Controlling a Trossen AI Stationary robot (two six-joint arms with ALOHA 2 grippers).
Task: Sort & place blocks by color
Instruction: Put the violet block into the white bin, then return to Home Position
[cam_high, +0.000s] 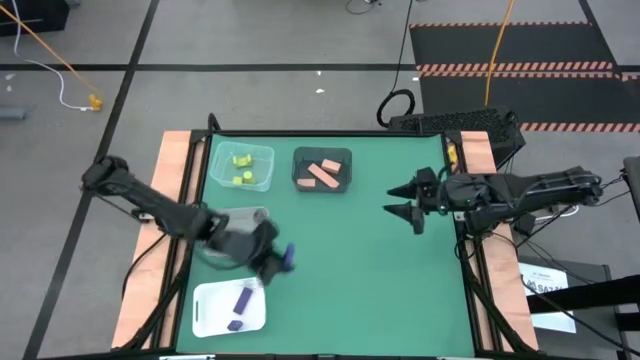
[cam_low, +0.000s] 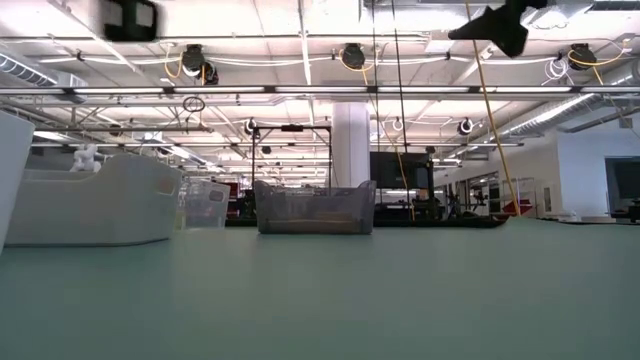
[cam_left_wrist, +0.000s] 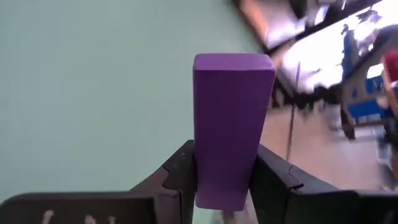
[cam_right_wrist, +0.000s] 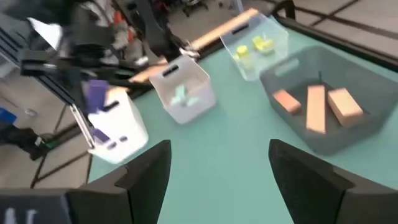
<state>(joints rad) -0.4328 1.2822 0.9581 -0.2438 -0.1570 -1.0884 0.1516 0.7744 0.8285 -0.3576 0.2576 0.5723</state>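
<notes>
While left end effector (cam_left_wrist: 227, 180) grips purple block (cam_left_wrist: 231, 118), lower end hidden

Purple block (cam_left_wrist: 231, 124): smooth, matt faces, looks like painted wood or plastic. Table (cam_high: 380, 280): matt green mat, pale wood-look strips at the sides. Yellow-green blocks' bin (cam_high: 241, 167): clear glossy plastic; salmon blocks' bin (cam_right_wrist: 323, 99): dark translucent plastic; tray (cam_high: 230, 308): white plastic.

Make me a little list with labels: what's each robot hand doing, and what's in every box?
left gripper: shut on purple block, above white tray
right gripper: open, empty, over bare table
white tray: two purple blocks
dark bin: three orange blocks
clear bin: yellow blocks
other clear bin: teal blocks
</notes>
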